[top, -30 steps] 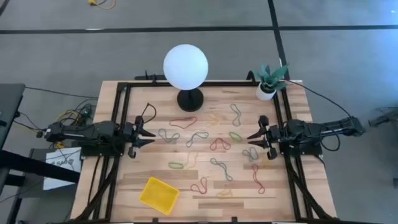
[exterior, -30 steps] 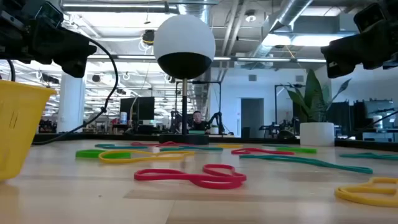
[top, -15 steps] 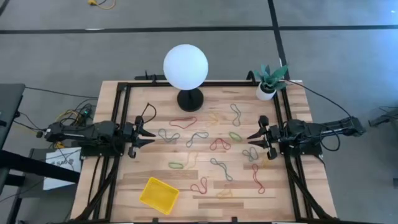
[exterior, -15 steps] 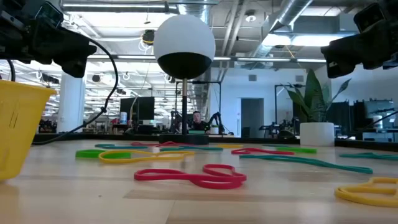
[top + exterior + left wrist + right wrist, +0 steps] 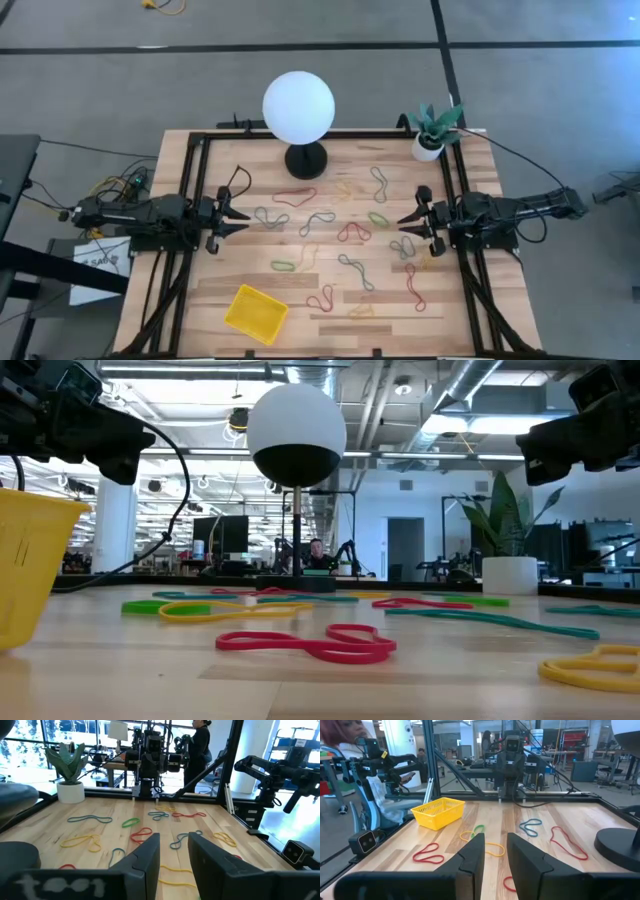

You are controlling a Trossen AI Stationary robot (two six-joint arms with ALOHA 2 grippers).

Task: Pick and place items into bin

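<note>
On the wooden table (image 5: 230, 275), seen from above, the rubber bands (image 5: 353, 232) are scattered loosely from the centre out toward 3 and 5 o'clock, while the yellow bin (image 5: 256, 312) sits empty at about 7 o'clock, near the front edge and well apart from most of the bands. The left gripper (image 5: 238, 219) is parked at 9 o'clock and the right gripper (image 5: 406, 224) at 3 o'clock, both raised off the table and pointed at each other; in each wrist view the fingers (image 5: 145, 862) are seen slightly apart with nothing between them, the right arm's fingers (image 5: 471, 855) likewise. No band has yet been placed, so the task is judged to be at its very start. Trouble is most to be expected from the bands themselves: they are thin, limp and flat on the wood, so a pinch may close over the band without lifting it, or two neighbouring loops, such as the grey one and the yellowish one under the right gripper, may be taken together and one dropped on the way. The bin's low rim could also be nudged by a descending finger. Roughly fifteen bands can be counted, about four red, two green, five grey and four yellowish, though the faint yellowish ones are hard to tell against the wood; one bin, one globe lamp (image 5: 298, 108) at 12 o'clock and one potted plant (image 5: 432, 130) at 1 o'clock are present.
</note>
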